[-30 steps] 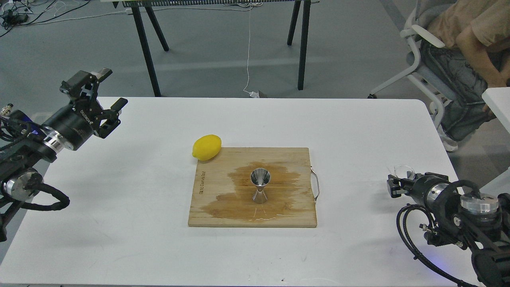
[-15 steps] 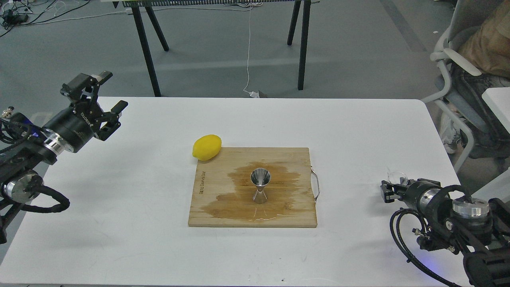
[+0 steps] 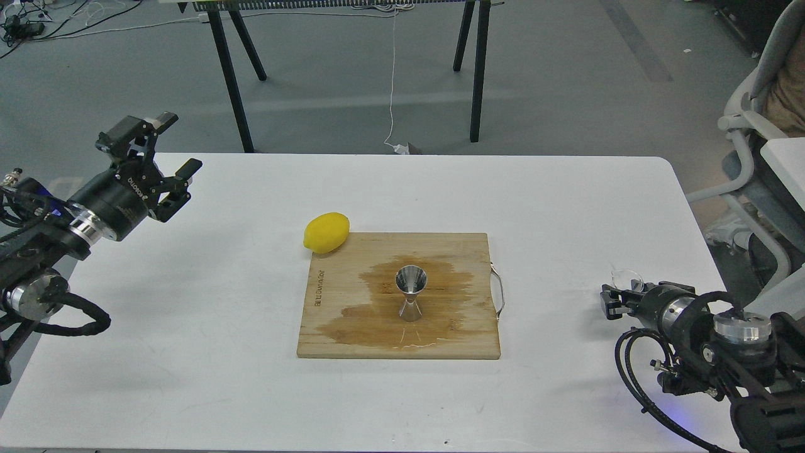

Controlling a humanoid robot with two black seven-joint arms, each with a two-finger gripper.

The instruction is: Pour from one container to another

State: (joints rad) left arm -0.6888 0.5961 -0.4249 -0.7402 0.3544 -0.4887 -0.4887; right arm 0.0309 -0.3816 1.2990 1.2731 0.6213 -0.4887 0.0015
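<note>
Your white table (image 3: 188, 352) fills most of the frame, with a wooden cutting board (image 3: 352, 327) at centre carrying a dark wet stain (image 3: 377, 311). Left arm comes in at the left edge; your left gripper (image 3: 165, 150) hangs over the table's upper-left corner, fingers spread apart, nothing between them. Right arm sits at lower right; your right gripper (image 3: 613, 301) is seen small and dark, can't tell if the fingers are apart or together. A lemon (image 3: 326, 232) touches the board's upper-left corner. The steel jigger (image 3: 410, 293) stands upright mid-board in the stain. The clear glass cup (image 3: 627, 278) is at centre right, just behind the right gripper's tip, barely visible.
</note>
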